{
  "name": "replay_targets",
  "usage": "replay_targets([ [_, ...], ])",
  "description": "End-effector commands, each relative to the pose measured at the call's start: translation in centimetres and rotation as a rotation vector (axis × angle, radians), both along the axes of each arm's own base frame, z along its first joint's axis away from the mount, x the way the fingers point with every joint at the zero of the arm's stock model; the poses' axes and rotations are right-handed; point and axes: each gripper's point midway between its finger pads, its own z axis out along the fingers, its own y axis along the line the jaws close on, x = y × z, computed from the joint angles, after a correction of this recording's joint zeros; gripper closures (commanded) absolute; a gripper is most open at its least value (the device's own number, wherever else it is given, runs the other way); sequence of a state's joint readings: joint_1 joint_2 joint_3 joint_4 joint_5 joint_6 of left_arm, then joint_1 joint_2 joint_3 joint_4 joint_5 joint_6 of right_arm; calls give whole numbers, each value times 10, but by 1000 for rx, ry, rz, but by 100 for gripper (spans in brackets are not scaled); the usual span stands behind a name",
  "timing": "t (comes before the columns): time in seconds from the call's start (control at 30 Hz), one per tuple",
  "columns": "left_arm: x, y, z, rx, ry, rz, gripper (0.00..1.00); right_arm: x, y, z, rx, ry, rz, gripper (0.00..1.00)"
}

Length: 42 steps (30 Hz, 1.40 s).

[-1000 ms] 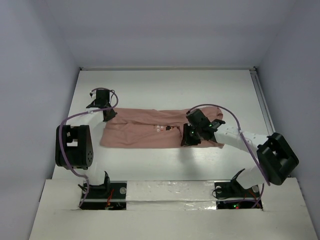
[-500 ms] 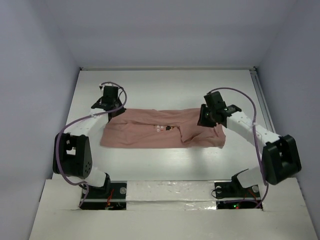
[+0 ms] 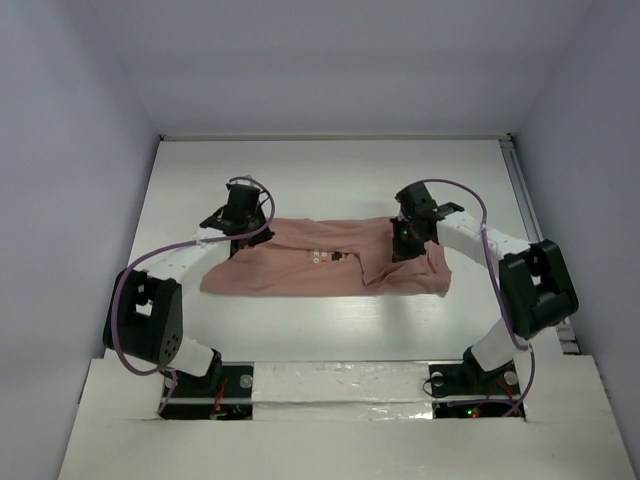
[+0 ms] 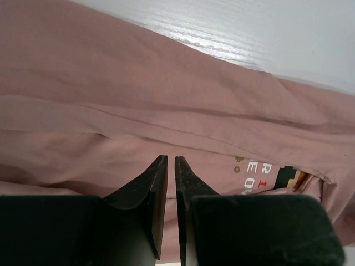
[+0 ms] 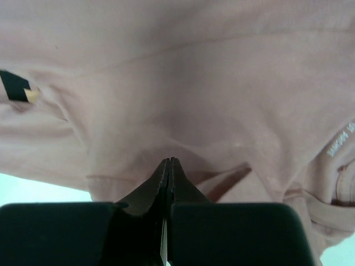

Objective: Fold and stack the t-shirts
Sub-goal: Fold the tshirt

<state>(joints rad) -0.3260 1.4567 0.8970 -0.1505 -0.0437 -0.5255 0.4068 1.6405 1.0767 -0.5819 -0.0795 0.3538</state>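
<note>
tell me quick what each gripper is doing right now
left gripper: closed to a thin slit, nothing seen in it.
right gripper: closed on nothing, its tips above the t-shirt.

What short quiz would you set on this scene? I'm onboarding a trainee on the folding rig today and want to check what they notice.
1. True or false: the t-shirt hangs in the air, clear of the table.
2. In the right wrist view, the right gripper has its fingers: A) wide open; B) closed together, with no cloth between the tips; C) closed on a hanger.
3. Fill in: in the left wrist view, the printed text lies toward the picture's ___ side of the left gripper.

Key: 1 false, it lies spread across the table; 2 B; 3 right.
</note>
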Motion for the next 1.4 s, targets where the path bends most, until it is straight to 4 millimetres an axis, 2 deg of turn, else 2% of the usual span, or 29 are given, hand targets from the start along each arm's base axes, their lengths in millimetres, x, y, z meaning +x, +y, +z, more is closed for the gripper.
replay_targets([
  [0.0,6,-6,8,-37,-42,-1,92,-26,-11,7,-19,25,26,100],
  [0.07,7,-6,7,-33,-43,-6,92,-37,-17,12,-27,31,13,100],
  [0.1,7,-6,6,-32,-41,-6,92,-49,-22,13,-31,43,4,100],
  [0.2,7,-7,-1,-32,-32,-10,92,-68,-26,14,-15,65,-6,100],
  [0.23,6,-7,-2,-32,-29,-11,92,-78,-30,7,-21,90,-13,100],
  [0.33,7,-8,-5,-38,-26,-15,92,-96,-34,11,5,100,-46,100],
  [0.5,9,-14,-1,-45,-35,-34,92,-109,-29,29,71,96,-72,100],
  [0.57,9,-15,3,-46,-44,-37,92,-101,-34,37,51,54,-98,100],
  [0.63,8,-17,5,-43,-49,-50,92,-83,-33,52,49,-15,-123,100],
  [0.67,7,-20,7,-43,-56,-59,92,-71,-41,55,18,-52,-162,100],
  [0.7,6,-19,7,-40,-57,-56,92,-54,-37,62,24,-94,-176,100],
  [0.73,6,-19,7,-36,-56,-55,92,-40,-42,65,24,-123,-210,100],
  [0.77,6,-18,5,-31,-55,-55,92,-30,-39,66,45,-140,-212,100],
  [0.8,6,-17,4,-26,-52,-55,92,-11,-35,66,63,-179,-216,100],
  [0.9,7,-16,0,-12,-41,-57,92,5,-37,49,31,-150,-239,100],
  [0.93,8,-16,0,-8,-44,-55,92,3,-38,33,13,-108,-245,100],
  [1.0,11,-9,-4,1,-32,-35,92,-7,-37,23,26,-69,-278,100],
  [1.17,27,16,-1,-18,-42,46,91,-62,-67,-8,-42,19,-425,100],
  [1.23,36,27,4,-18,-49,72,90,-73,-68,-14,-30,43,-473,100],
  [1.27,38,31,0,-18,-32,81,89,-78,-70,-17,-29,46,-487,100],
  [1.3,44,42,3,-28,-35,115,88,-75,-72,-15,-21,35,-508,100],
  [1.37,48,46,2,-50,-30,126,80,-66,-74,-6,-12,0,-516,100],
])
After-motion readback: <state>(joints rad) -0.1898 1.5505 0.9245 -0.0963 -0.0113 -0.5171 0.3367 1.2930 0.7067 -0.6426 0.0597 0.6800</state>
